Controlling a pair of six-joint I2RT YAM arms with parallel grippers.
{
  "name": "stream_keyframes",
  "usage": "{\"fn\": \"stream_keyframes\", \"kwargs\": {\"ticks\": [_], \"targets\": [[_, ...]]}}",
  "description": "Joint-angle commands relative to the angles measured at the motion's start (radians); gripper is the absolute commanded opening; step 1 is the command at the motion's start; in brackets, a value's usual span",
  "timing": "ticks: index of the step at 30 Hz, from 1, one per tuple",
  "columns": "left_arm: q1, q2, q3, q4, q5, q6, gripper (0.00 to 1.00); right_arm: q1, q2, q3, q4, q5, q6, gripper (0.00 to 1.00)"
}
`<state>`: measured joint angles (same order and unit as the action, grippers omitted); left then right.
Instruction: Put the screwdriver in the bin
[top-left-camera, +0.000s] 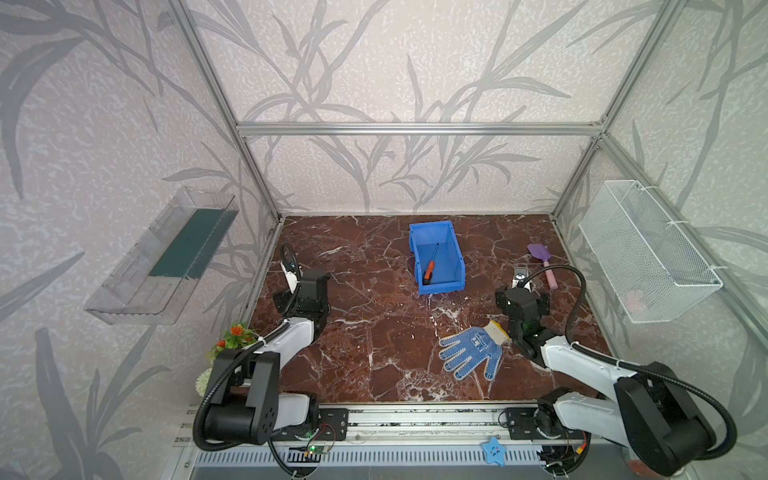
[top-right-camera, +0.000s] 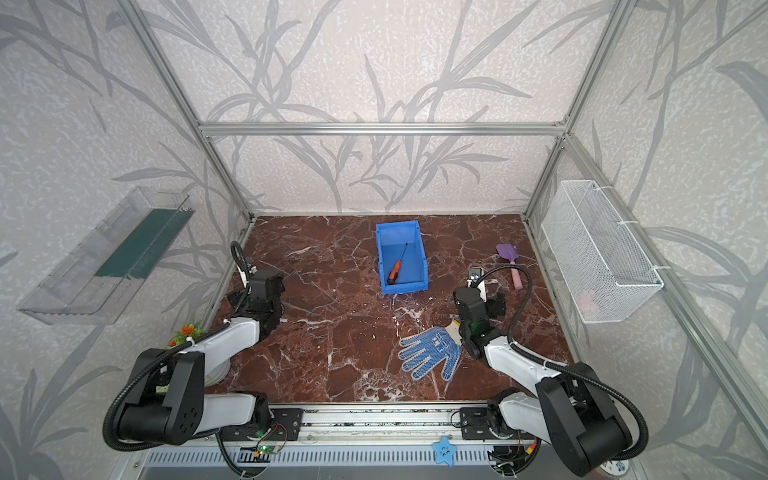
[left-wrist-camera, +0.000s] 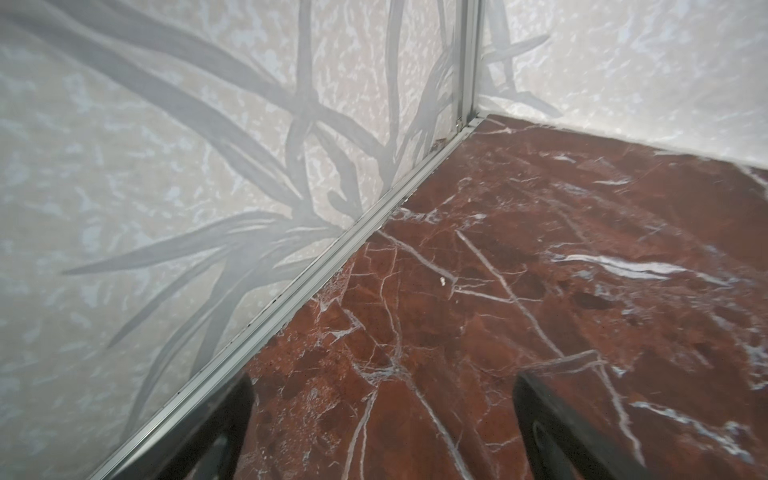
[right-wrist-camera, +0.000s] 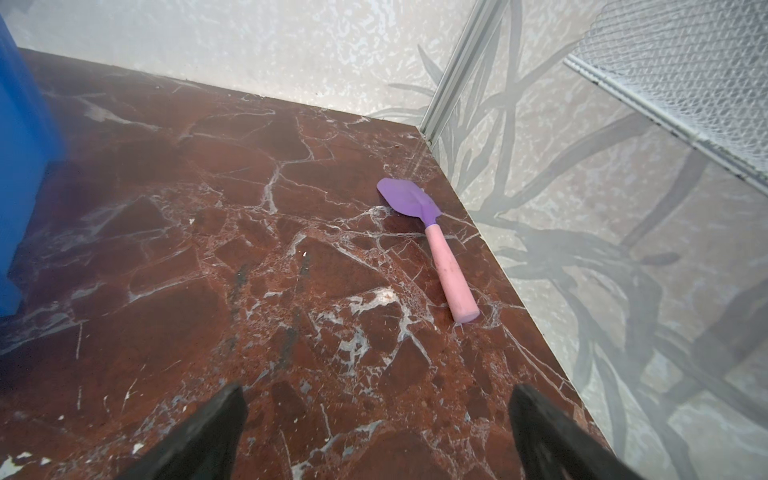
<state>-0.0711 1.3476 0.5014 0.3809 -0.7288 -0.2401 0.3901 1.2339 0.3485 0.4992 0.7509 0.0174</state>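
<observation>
The screwdriver (top-left-camera: 431, 262) already lies inside the bin (top-left-camera: 430, 232), just below and right of the middle of both top views. It rests slantwise on the blue floor, with its orange and black handle down by the lowered front wall and its thin shaft pointing up toward the back wall. To my eye the job looks done.

Neither arm is holding anything. The left gripper (left-wrist-camera: 382, 390) has its jaws spread wide over bare marble near the left wall, and the right gripper (right-wrist-camera: 378, 395) is just as wide apart and empty. In a top view the right one sits right of centre, below the purple-and-pink toy spatula (right-wrist-camera: 432, 245) and above the blue dotted glove (top-left-camera: 471, 351).

If the tool ever needed lifting again, I'd judge it light and rigid — nothing fragile about it. The metal shaft looks slick and too thin to pinch surely, and a round tool like that probably rolls if nudged. The handle is the place to take it, squeezed across its thick middle, where the moulded grip should give the pads some purchase. The bin's walls stand close on both sides, so a reach from above over the low front looks easiest.
</observation>
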Motion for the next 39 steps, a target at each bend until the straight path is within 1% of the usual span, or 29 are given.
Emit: {"fn": "stream_keyframes", "kwargs": {"ticks": [1,2,3,4,5,7,9,10,12,13,15,16,17,18,19,23,25,26,28,30,31,34,36,37,39], "targets": [[0.022,0.05,-0.016,0.124,0.037,0.026,0.99,-0.004,0.054,-0.012,0.198,0.009,-0.058,0.99],[0.033,0.067,-0.017,0.148,0.052,0.031,0.99,-0.004,0.066,-0.011,0.22,-0.004,-0.061,0.99],[0.036,0.068,-0.004,0.119,0.065,0.018,0.99,-0.005,0.074,-0.015,0.233,-0.016,-0.064,0.99],[0.045,0.071,0.0,0.116,0.095,0.006,0.99,-0.005,0.083,-0.022,0.288,-0.029,-0.072,0.99],[0.054,0.08,-0.003,0.15,0.136,0.014,0.99,-0.005,0.088,-0.026,0.306,-0.044,-0.084,0.99],[0.054,0.093,-0.004,0.174,0.12,0.029,0.99,-0.005,0.091,-0.036,0.337,-0.053,-0.096,0.99],[0.057,0.084,-0.03,0.219,0.113,0.026,0.99,-0.005,0.107,-0.064,0.42,-0.057,-0.126,0.99],[0.062,0.087,-0.053,0.268,0.115,0.023,0.99,-0.008,0.121,-0.079,0.47,-0.063,-0.137,0.99],[0.065,0.109,-0.093,0.375,0.115,0.03,0.99,-0.012,0.171,-0.101,0.574,-0.057,-0.155,0.99],[0.064,0.123,-0.111,0.445,0.118,0.058,0.99,-0.011,0.203,-0.109,0.627,-0.053,-0.165,0.99],[0.062,0.108,-0.126,0.443,0.161,0.058,0.99,-0.011,0.271,-0.12,0.715,-0.061,-0.188,0.99],[0.062,0.101,-0.132,0.452,0.17,0.059,0.99,-0.01,0.311,-0.127,0.79,-0.068,-0.215,0.99],[0.062,0.101,-0.144,0.475,0.18,0.063,0.99,-0.01,0.348,-0.139,0.877,-0.081,-0.242,0.99],[0.062,0.1,-0.161,0.505,0.196,0.071,0.99,-0.01,0.371,-0.135,0.906,-0.086,-0.247,0.99],[0.062,0.102,-0.181,0.545,0.223,0.083,0.99,-0.005,0.369,-0.126,0.885,-0.091,-0.265,0.99],[0.062,0.148,-0.236,0.713,0.365,0.145,0.99,-0.005,0.374,-0.133,0.905,-0.105,-0.264,0.99],[0.063,0.213,-0.213,0.727,0.426,0.178,0.99,-0.006,0.372,-0.137,0.905,-0.106,-0.263,0.99],[0.062,0.248,-0.197,0.76,0.432,0.204,0.99,-0.007,0.369,-0.139,0.905,-0.108,-0.262,0.99],[0.063,0.198,-0.17,0.62,0.42,0.164,0.99,-0.014,0.367,-0.143,0.905,-0.113,-0.251,0.99],[0.063,0.189,-0.118,0.503,0.396,0.148,0.99,-0.02,0.368,-0.141,0.904,-0.119,-0.24,0.99],[0.058,0.193,-0.12,0.508,0.388,0.154,0.99,-0.022,0.372,-0.136,0.905,-0.122,-0.24,0.99],[0.056,0.237,-0.148,0.645,0.389,0.183,0.99,-0.028,0.394,-0.119,0.902,-0.164,-0.263,0.99],[0.055,0.215,-0.132,0.572,0.384,0.165,0.99,-0.051,0.382,-0.113,0.872,-0.211,-0.25,0.99],[0.054,0.215,-0.131,0.571,0.385,0.165,0.99,-0.069,0.364,-0.11,0.83,-0.245,-0.226,0.99],[0.054,0.234,-0.144,0.63,0.387,0.182,0.99,-0.139,0.332,-0.101,0.736,-0.365,-0.155,0.99]]}}
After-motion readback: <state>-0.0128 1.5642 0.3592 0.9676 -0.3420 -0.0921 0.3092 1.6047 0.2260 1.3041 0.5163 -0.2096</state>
